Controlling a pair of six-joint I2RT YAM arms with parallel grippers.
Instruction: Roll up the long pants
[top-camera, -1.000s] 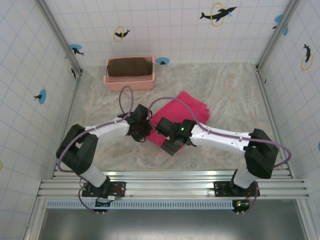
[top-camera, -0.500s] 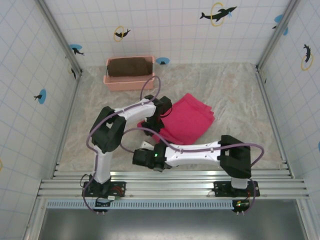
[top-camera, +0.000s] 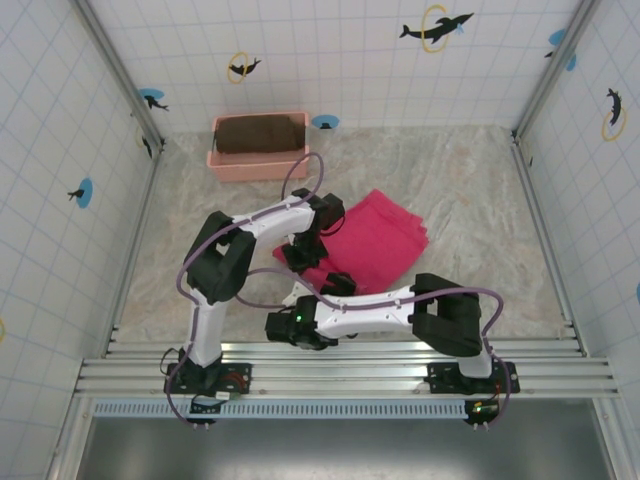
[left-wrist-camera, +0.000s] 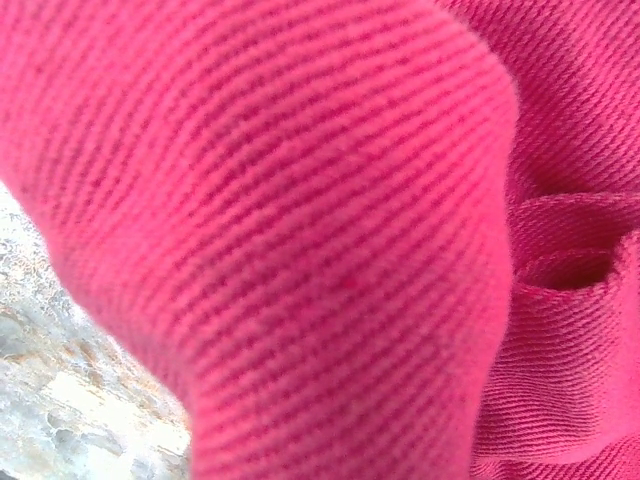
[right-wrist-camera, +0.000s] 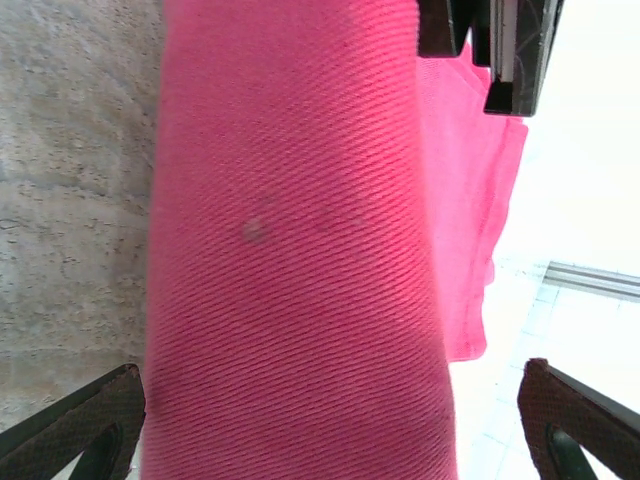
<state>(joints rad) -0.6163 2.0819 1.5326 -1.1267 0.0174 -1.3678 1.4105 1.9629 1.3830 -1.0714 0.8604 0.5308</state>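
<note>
The left gripper is clamped tight on a fold at the near-left corner of the long pants. In its own wrist view the magenta twill bulges right up against the lens and hides the fingertips, with a sliver of the marbled table at the lower left. The right wrist view catches this same gripper at the top edge, its dark tips against the cloth.

The right gripper sits just beside it, closer to the table's near edge, at the near border of the pants. Its jaws are spread wide and hold nothing. Its two dark fingers stand at the lower corners of its own view, and a thick band of the pants runs between them (whether the cloth brushes either finger is unclear).

The pants lie folded in several layers near the middle of the table, slanting from near-left to far-right, with stacked edges showing at the far end. Well apart, in the table's far-left corner, a pale pink basket holds a dark brown cloth.
</note>
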